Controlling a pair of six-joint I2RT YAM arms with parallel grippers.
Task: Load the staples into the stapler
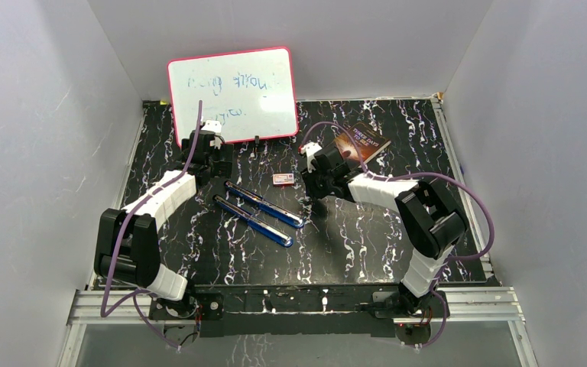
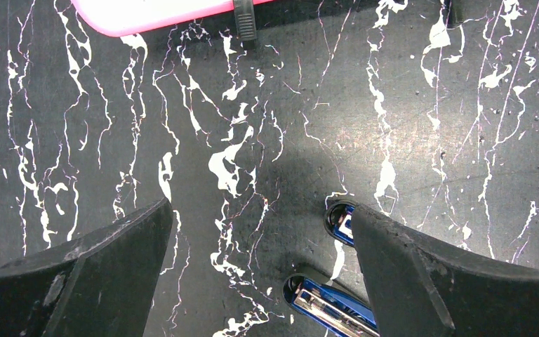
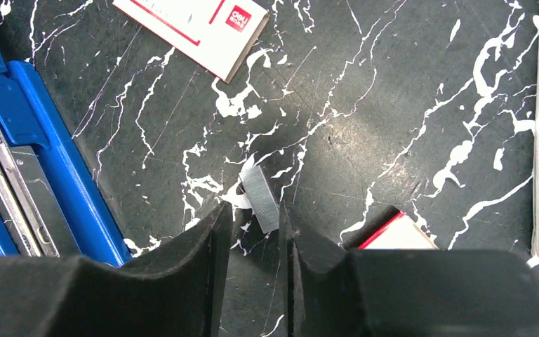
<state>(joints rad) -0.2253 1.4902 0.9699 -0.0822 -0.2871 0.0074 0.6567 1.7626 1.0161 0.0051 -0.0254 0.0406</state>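
- 1 strip of staples (image 3: 260, 198) lies on the worktop (image 3: 407, 105), its near end between the right claw (image 3: 255, 216) tips and its long axis pointing away.
- Jaws are narrow, can't tell if they're pinching.
- Opened staplers sit off to the left; left claw (image 2: 260, 207) gapes wide.

There are two robot arms, the left arm (image 1: 164, 195) and the right arm (image 1: 374, 187). There are two blue staplers (image 1: 264, 204), each lying open as one long bar in the middle of the top view. There is one strip of staples (image 3: 260, 200). There is one small white box (image 3: 189, 24) with a red label. One more white and red piece (image 3: 393, 237) sits at the bottom right, too hidden to name. There is one whiteboard (image 1: 233, 95) and one book (image 1: 361, 141).
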